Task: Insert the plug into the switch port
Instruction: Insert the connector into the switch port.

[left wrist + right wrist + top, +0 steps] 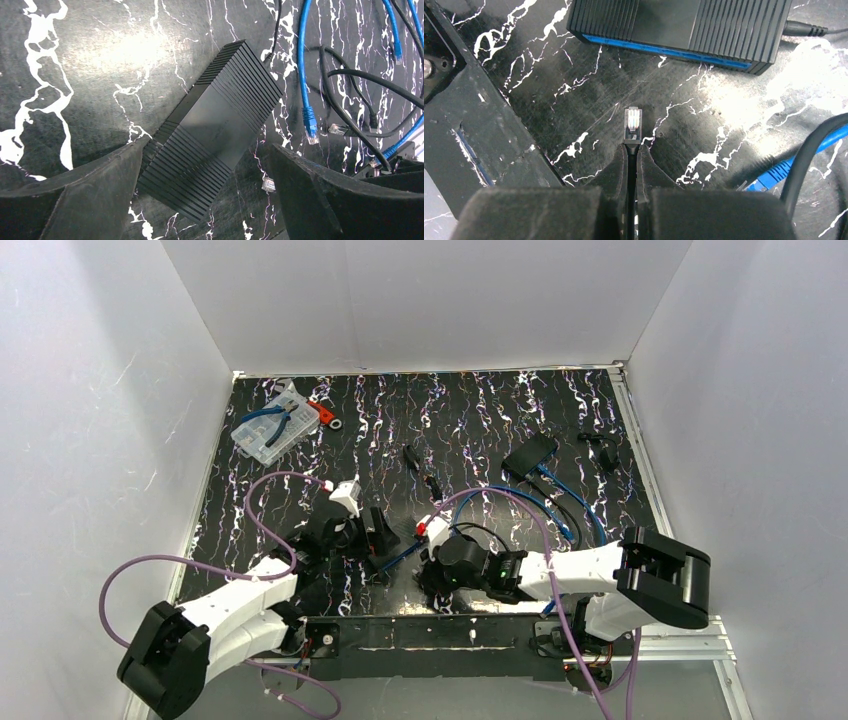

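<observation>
Plug [633,122]: top view cluttered, probably at right gripper [435,575], 6 o'clock of centre. Left wrist: left gripper [207,146] wide, switch [215,130] at 12. Right wrist: jaws pinched on cable [630,150] just behind it, switch at 12. Light, brittle clip, limp cable; hold close behind the connector.

Both arms sit low, reaching in toward the middle. Left arm [245,602] angles forward and right, left gripper [207,145] spread wide, pointing right and slanted down. Right arm [585,568] lies sideways pointing left, right gripper [631,156] pinched tight just behind the plug [633,121]. The grippers are pretty near each other.
</observation>
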### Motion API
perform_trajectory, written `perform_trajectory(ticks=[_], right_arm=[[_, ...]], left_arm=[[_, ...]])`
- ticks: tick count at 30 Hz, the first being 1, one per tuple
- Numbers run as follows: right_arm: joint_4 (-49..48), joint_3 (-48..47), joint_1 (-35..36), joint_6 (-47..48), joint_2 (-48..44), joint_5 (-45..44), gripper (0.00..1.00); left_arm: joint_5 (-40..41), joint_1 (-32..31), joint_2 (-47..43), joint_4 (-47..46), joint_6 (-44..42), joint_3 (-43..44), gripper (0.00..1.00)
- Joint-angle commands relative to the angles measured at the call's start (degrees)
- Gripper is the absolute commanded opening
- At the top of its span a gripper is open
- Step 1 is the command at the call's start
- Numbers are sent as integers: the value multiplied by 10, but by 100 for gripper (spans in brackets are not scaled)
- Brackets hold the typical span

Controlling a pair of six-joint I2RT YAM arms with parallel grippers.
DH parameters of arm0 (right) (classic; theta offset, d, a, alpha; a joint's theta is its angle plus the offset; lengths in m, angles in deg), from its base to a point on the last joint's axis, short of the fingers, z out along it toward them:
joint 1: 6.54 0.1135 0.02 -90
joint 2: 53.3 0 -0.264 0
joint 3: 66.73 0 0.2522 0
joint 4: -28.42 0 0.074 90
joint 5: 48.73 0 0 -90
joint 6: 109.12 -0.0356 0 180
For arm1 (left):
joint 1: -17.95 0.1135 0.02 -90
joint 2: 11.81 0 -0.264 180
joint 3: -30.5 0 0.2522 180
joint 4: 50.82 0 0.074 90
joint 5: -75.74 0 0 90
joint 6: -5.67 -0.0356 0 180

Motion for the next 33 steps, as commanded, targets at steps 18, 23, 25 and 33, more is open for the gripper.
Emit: perform_trajectory(ticks=[18,23,25,33], right_arm=[[38,-31,9,29,-9,34,1],[39,0,9,35,-46,40,1],[33,10,10,34,-55,40,1],[-8,56,12,25,-70,36,1]], left_arm=[[-187,4,16,-65,8,-50,79],[-213,4,22,-99,34,-72,73],[-218,4,29,-113,43,-82,71],[-220,4,36,-120,44,-96,69]])
